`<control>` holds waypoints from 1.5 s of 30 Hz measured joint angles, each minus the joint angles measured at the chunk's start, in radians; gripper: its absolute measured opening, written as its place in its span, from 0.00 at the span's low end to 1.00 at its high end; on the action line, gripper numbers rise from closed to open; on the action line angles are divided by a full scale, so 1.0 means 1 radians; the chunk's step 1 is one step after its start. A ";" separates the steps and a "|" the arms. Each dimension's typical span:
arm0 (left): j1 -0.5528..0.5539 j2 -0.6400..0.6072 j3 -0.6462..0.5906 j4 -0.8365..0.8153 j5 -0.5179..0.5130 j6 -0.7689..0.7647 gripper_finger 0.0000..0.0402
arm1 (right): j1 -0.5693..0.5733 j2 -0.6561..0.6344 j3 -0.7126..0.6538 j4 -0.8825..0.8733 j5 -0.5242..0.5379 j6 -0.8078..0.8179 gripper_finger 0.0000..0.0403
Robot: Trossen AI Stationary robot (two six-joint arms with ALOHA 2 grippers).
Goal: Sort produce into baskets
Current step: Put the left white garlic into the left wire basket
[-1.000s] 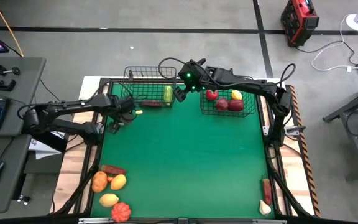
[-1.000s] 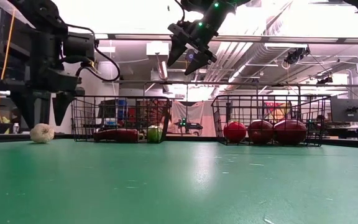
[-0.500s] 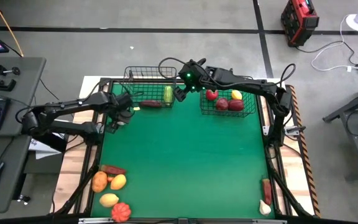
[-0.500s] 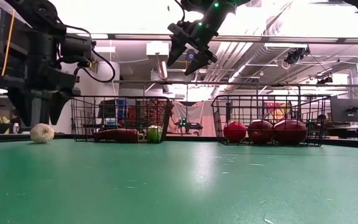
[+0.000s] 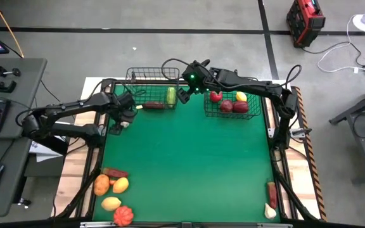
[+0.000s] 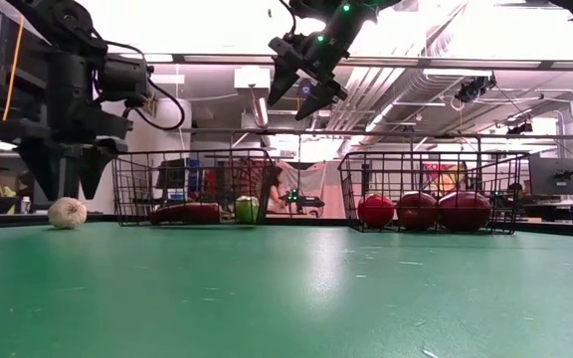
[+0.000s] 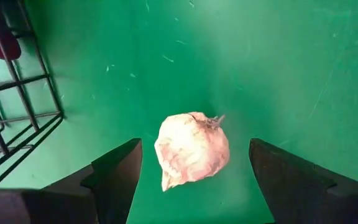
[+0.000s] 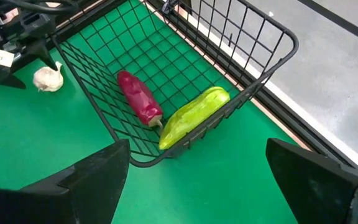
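Observation:
A white garlic bulb [image 7: 191, 149] rests on the green mat just left of the left basket [image 5: 151, 95]; it also shows in the low view [image 6: 66, 212]. My left gripper [image 7: 194, 186] is open above it, one finger on each side, not touching; in the high view [image 5: 116, 125] it hides part of the bulb. My right gripper [image 5: 184, 95] is open and empty, high above the left basket's right end [image 6: 303, 91]. This basket holds a maroon piece [image 8: 138, 96] and a green piece [image 8: 194, 115]. The right basket [image 5: 253, 115] holds red, maroon and yellow pieces.
Several orange, yellow, red and maroon pieces [image 5: 113, 190] lie at the mat's near left corner. A maroon piece and a white piece [image 5: 270, 199] lie at the near right corner. The mat's middle [image 5: 189, 158] is bare.
My left gripper has turned a little, over the garlic bulb, and stays open. The right arm has kept still.

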 joint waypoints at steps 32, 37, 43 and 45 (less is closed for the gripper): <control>0.022 -0.185 0.022 -0.061 -0.091 -0.201 0.71 | -0.002 0.000 0.000 0.000 0.016 -0.059 0.92; 0.019 -0.187 -0.050 -0.027 -0.120 -0.069 0.70 | -0.002 0.000 0.000 -0.008 0.016 -0.059 0.92; 0.004 -0.189 -0.052 -0.001 -0.148 0.028 0.57 | -0.006 0.000 0.000 -0.008 0.016 -0.059 0.92; 0.005 -0.183 -0.054 -0.003 -0.170 0.081 0.48 | -0.008 0.000 0.000 -0.008 0.016 -0.055 0.92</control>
